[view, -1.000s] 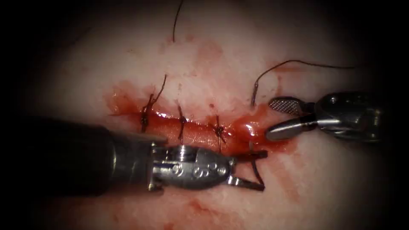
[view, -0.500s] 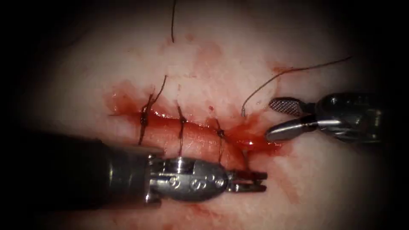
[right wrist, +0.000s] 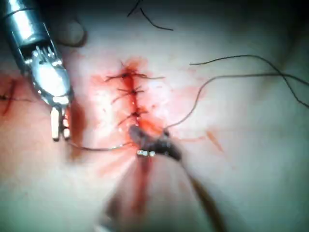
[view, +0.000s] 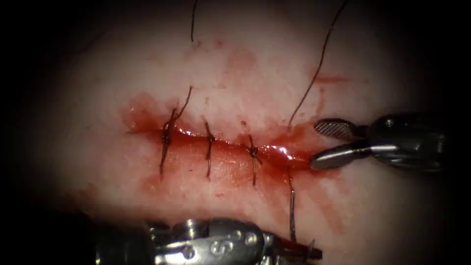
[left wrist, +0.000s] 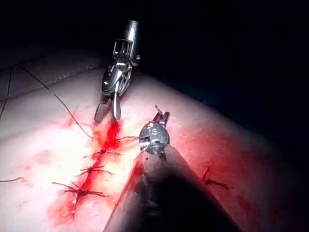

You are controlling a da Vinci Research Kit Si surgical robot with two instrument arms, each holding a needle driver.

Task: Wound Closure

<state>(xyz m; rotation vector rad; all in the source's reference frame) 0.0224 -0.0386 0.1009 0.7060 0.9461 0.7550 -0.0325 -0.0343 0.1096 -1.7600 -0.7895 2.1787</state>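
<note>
The cut (view: pixel 230 147) runs across the tissue (view: pixel 98 98) with three knotted stitches (view: pixel 210 140). Near the picture's lower edge, my left tool (view: pixel 301 252) is shut on the curved needle (view: pixel 292 216) near its tip. The needle is out of the tissue, below the cut's right end. Thread (view: pixel 314 81) trails from the needle's tail, crosses the cut's right end and runs up and away. At that right end my right tool (view: pixel 315 145) stands open and holds nothing. The left wrist view shows my left tool (left wrist: pixel 161 117) and the right tool (left wrist: pixel 108 112).
Red fluid (view: pixel 284 154) pools at the cut's right end and smears the tissue below it. Cut thread ends (view: pixel 185 100) stick up from the leftmost stitch. A loose strand (view: pixel 192 22) lies on the far tissue. In the right wrist view, the left tool (right wrist: pixel 60 128) sits beside the stitches.
My left tool shut on the needle's tip below the cut and drew it out downward. The needle's tail vanished into the far edge and the thread followed through. My right tool stayed open.
</note>
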